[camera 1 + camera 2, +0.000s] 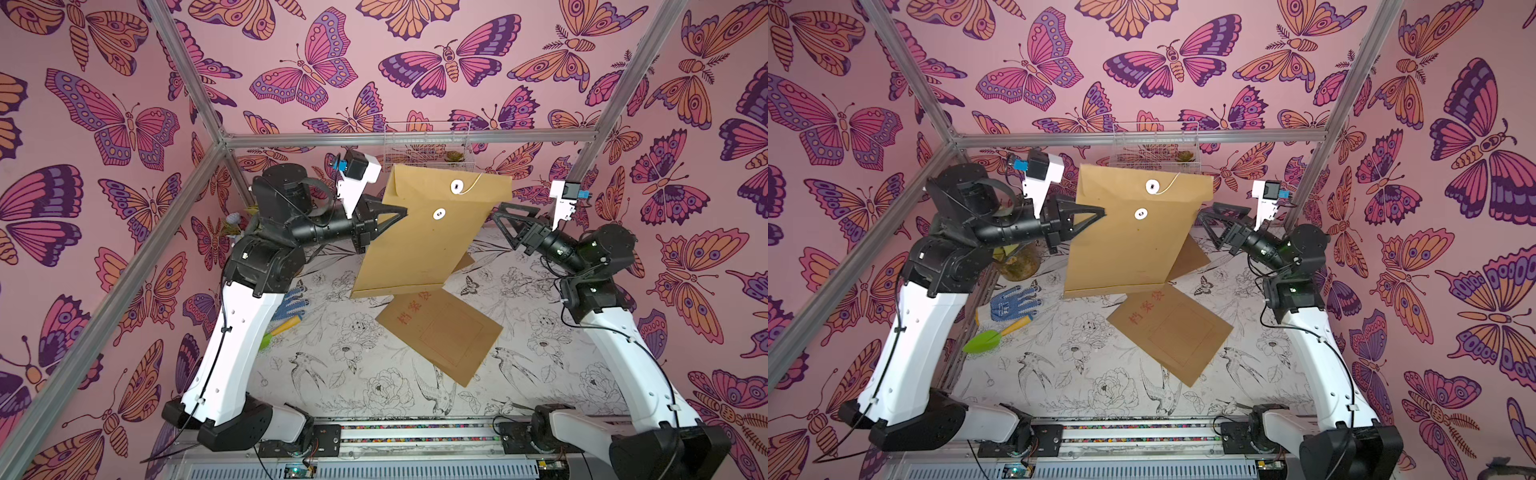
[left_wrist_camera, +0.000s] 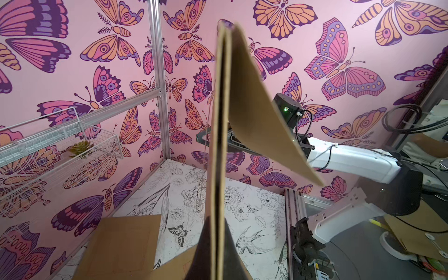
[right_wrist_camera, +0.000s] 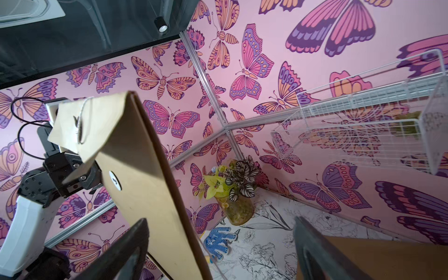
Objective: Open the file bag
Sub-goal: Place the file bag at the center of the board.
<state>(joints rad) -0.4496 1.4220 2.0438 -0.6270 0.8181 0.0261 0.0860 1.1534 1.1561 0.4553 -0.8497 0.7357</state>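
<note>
- File bag (image 1: 428,241) hangs in the air above the counter (image 1: 332,374). It is tilted, with its flap end up toward the back wall and its button side facing the top views.
- My left tool (image 1: 405,212) is pressed together on the edge of it nearest my left arm, just beside the lower disc (image 1: 439,214). In the left wrist view the card edge runs straight out from between the fingers (image 2: 232,252).
- My right tool (image 1: 500,224) stands with its jaws wide apart at the opposite edge, gripping nothing. In the right wrist view that edge passes between the two fingers (image 3: 131,247), close to one of them. I cannot tell whether it touches.
- The flap (image 3: 97,126) stands away from the body, and the string (image 1: 471,185) trails loose from the upper disc (image 1: 457,185).
- A second bag (image 1: 440,332) with red print lies flat on the counter, partly under the raised one.
- A blue glove (image 1: 1013,305) and a green trowel (image 1: 984,341) lie near my left arm.
</note>
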